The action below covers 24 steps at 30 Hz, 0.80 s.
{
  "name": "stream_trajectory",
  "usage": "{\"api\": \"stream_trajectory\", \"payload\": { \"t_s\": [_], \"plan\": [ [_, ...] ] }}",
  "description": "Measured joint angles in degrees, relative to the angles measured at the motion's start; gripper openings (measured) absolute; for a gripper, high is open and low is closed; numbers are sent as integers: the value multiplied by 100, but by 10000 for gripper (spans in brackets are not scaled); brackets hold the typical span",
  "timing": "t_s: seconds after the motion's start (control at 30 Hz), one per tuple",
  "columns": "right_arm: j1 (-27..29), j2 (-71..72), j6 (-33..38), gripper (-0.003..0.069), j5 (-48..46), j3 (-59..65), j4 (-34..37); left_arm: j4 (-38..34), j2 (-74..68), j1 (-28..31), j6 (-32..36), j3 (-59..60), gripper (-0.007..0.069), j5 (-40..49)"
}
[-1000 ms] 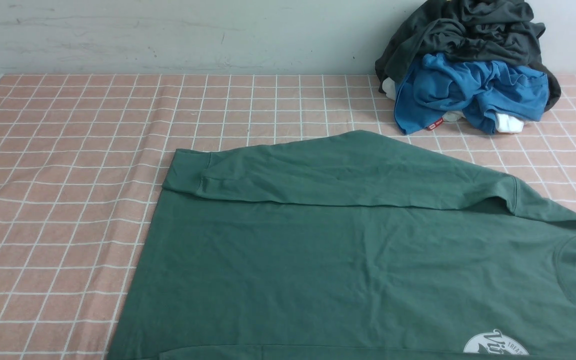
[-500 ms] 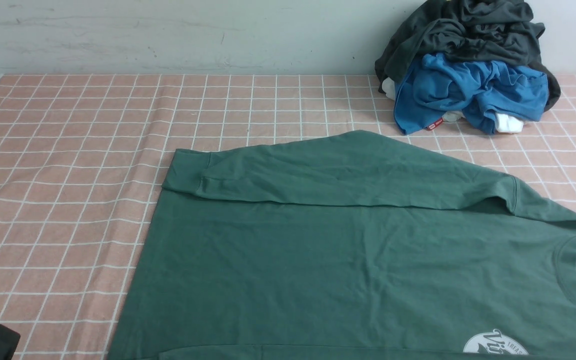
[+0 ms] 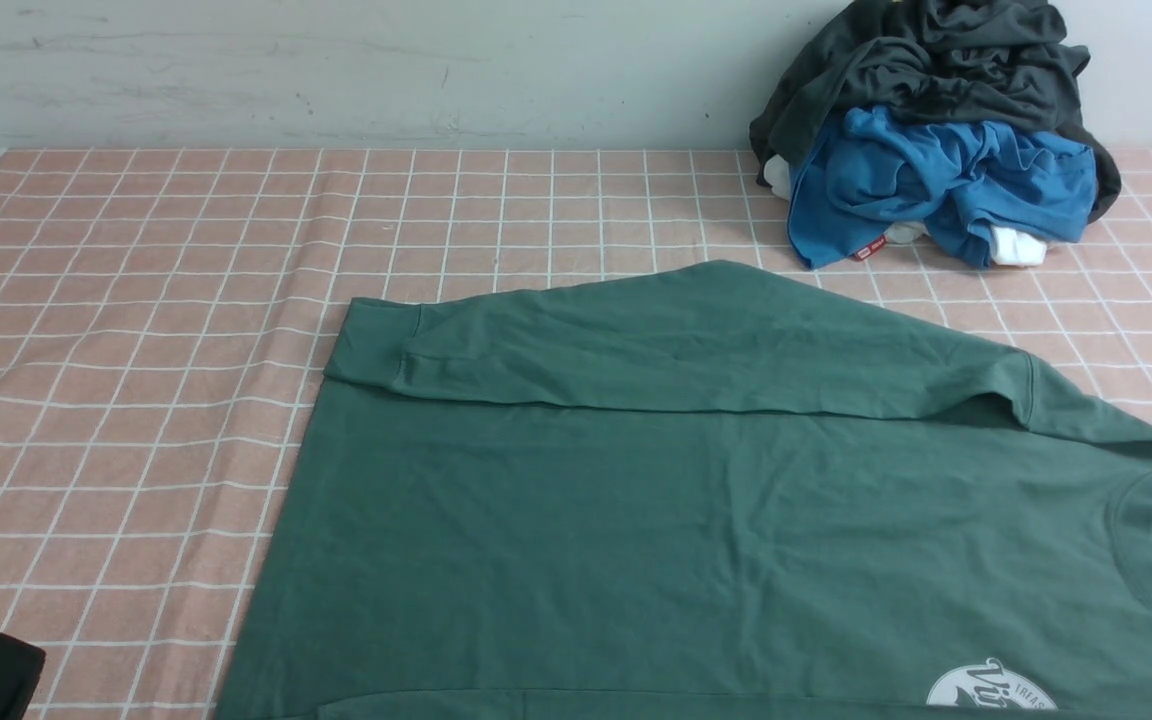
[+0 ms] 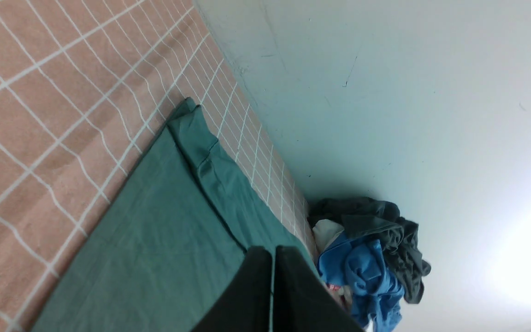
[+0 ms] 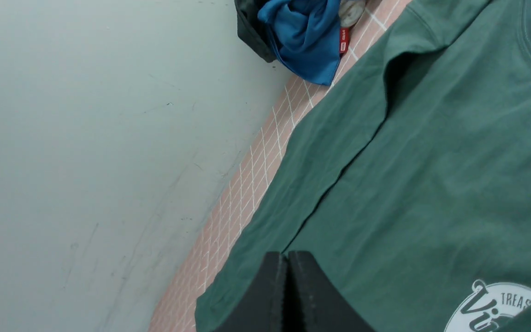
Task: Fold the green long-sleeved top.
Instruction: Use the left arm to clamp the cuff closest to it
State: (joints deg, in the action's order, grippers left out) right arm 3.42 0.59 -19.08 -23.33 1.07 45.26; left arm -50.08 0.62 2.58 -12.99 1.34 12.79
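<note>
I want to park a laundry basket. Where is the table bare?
Bare: the tablecloth left of the green long-sleeved top, and the far strip between its folded sleeve and the wall. Crowded: the clothes pile in the far right corner; the top fills the near right.

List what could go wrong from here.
1. The sleeve lies loose across the green long-sleeved top; lifting an edge may let it slide off.
2. The checked tablecloth is wrinkled beside the hem, so a pinch there might catch it too.
3. The blue garment sits near the shoulder and could get dragged.
</note>
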Motion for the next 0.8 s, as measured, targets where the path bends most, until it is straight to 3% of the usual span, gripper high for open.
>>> {"api": "stream_trajectory", "payload": {
  "t_s": [0.1, 0.23, 0.27, 0.4, 0.57, 0.6, 0.8],
  "plan": [
    [0, 0, 303, -14, 7, 0, 0, 0, 0, 0, 437, -219, -3, 235],
    [0, 0, 1084, -14, 83, -94, -113, 0, 0, 0, 1780, -927, -3, 857],
    [0, 0, 1452, -14, 88, -313, -249, 39, -46, 0, 2385, -1216, -3, 1206],
    [0, -485, 2190, -14, 104, -1137, -887, 553, -922, 0, 3379, -1894, -3, 2175],
    [0, -1869, 2727, -14, -302, -2264, -2006, 1873, -2650, 0, 3757, -2952, -3, 3557],
    [-40, -2571, 2832, -14, -738, -2839, -2432, 2391, -3256, -56, 3783, -3445, -3, 3967],
    [-826, -4346, 2912, -14, -2518, -4176, -2810, 3440, -4855, -969, 3368, -4303, 29, 4773]
  ]
}}
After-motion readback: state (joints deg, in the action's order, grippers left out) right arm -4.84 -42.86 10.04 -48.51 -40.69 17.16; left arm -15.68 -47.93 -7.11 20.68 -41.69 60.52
